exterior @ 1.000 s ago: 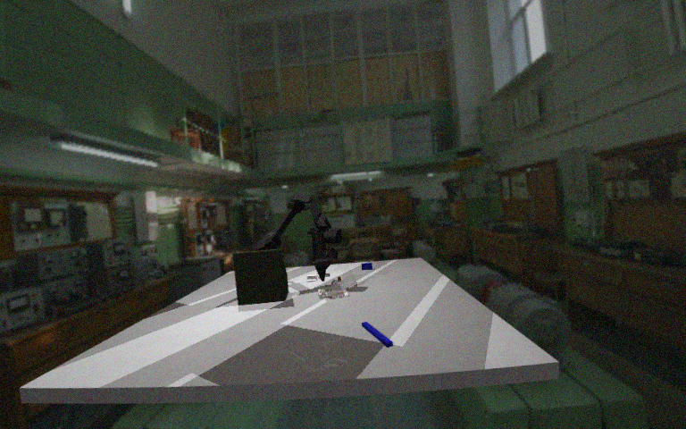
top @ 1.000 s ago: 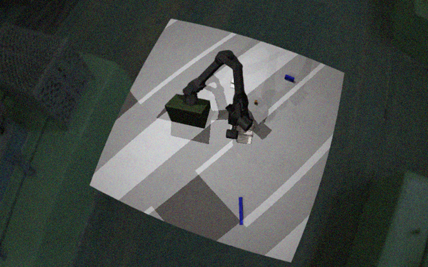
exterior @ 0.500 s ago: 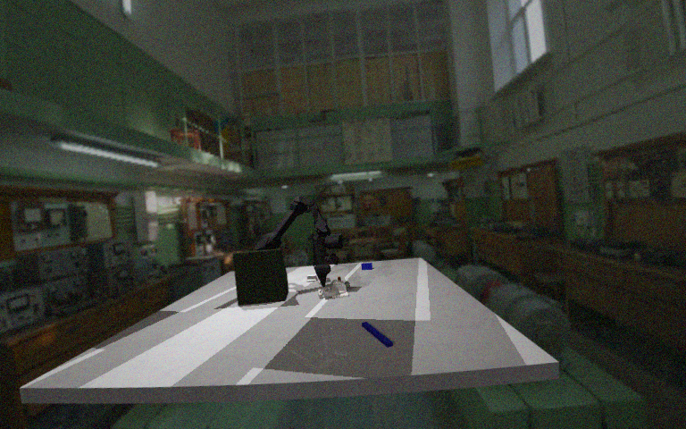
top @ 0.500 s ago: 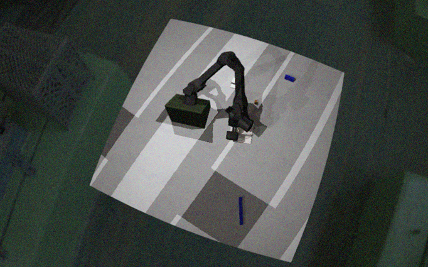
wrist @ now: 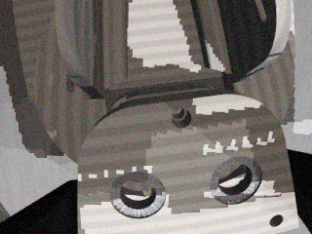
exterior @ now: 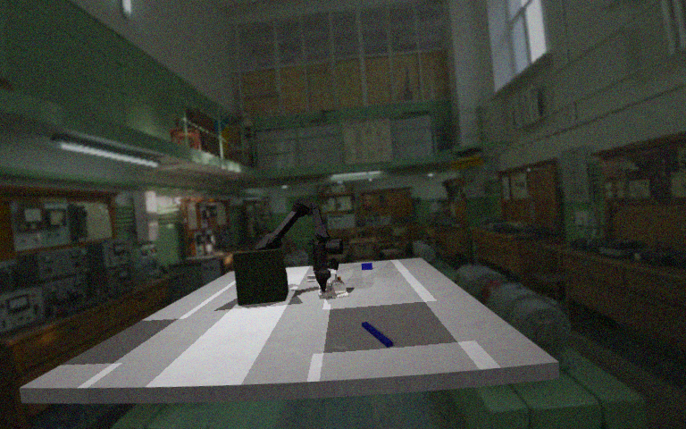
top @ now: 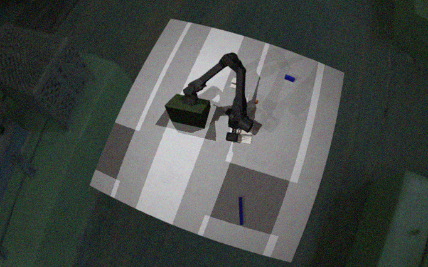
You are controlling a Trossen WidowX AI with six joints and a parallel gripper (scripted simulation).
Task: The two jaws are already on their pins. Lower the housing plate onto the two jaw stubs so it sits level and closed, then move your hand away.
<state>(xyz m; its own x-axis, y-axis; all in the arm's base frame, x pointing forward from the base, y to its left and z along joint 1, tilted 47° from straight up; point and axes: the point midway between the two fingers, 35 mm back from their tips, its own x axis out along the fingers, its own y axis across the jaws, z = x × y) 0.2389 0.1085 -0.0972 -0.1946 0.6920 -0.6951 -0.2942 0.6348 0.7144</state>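
The housing plate [wrist: 195, 171] fills the lower part of the wrist view, with two large ringed holes, a small hole near its far edge and another at lower right. My gripper [wrist: 179, 176] [top: 236, 132] [exterior: 323, 289] is shut on the plate; its black fingers show at either side. Beyond the plate are the jaws [wrist: 163, 80], side by side on a rounded base [wrist: 41, 112]. The plate overlaps their near ends. Pale and dark crescents show through the large holes; whether the stubs are inside them, and any gap beneath the plate, I cannot tell.
The arm stands on a dark green box [top: 188, 116] [exterior: 260, 277]. A blue bar [top: 241, 211] [exterior: 376, 333] lies toward the front; a short blue piece [top: 289, 78] [exterior: 366, 265] is farther back. A small orange piece [top: 255, 101] and a white piece [top: 233, 83] lie behind the gripper.
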